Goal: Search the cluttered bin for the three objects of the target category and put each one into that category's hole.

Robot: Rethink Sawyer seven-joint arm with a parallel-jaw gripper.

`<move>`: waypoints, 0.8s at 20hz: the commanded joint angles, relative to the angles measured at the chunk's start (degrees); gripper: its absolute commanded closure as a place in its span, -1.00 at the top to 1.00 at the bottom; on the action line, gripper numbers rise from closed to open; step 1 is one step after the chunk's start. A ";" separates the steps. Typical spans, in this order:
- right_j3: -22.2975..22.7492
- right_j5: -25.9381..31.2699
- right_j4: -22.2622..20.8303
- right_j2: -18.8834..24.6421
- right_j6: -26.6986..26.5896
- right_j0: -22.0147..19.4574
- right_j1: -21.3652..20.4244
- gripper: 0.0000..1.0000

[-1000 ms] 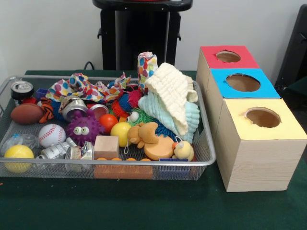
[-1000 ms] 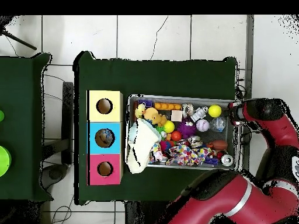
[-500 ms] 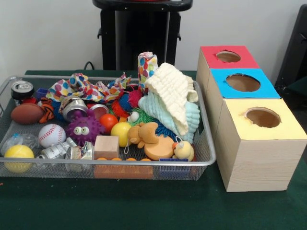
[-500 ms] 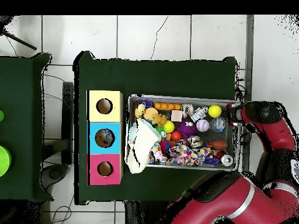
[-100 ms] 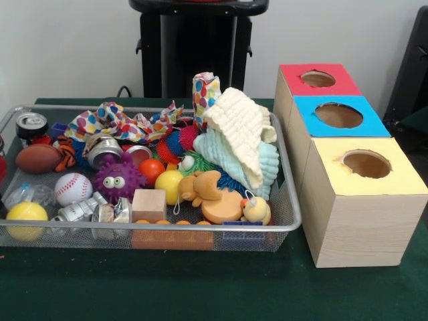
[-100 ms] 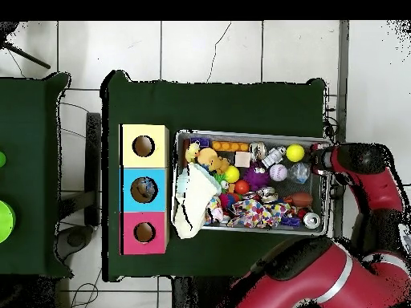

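A: Where is the arm?

B: In the overhead view the red arm (image 6: 365, 172) curls beside one short end of the wire bin (image 6: 251, 135), the end away from the boxes. The gripper (image 6: 323, 158) sits at that rim; whether its jaws are open or gripping anything, I cannot tell.

A: And the bin?

B: Full: a baseball (image 5: 72, 188), a yellow ball (image 5: 25, 212), a purple fuzzy toy (image 5: 118, 179), cloths (image 5: 239, 137), cans. Beside it stand the red box (image 5: 318, 79), blue box (image 5: 340, 115) and yellow box (image 5: 368, 165), each with a hole on top.

A: Which step?

B: Probably still searching. Next, reach over the rim and pick one target; the category isn't evident.
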 commanded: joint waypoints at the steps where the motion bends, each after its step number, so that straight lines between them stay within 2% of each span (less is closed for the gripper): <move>1: 10.90 1.04 0.13 3.42 10.51 1.23 4.66 1.00; 5: 10.81 0.72 0.93 3.13 11.13 1.38 4.67 1.00; 10: 12.90 3.32 2.88 3.98 12.53 1.10 3.42 1.00; 16: 14.83 6.91 4.34 2.71 15.18 2.33 1.84 1.00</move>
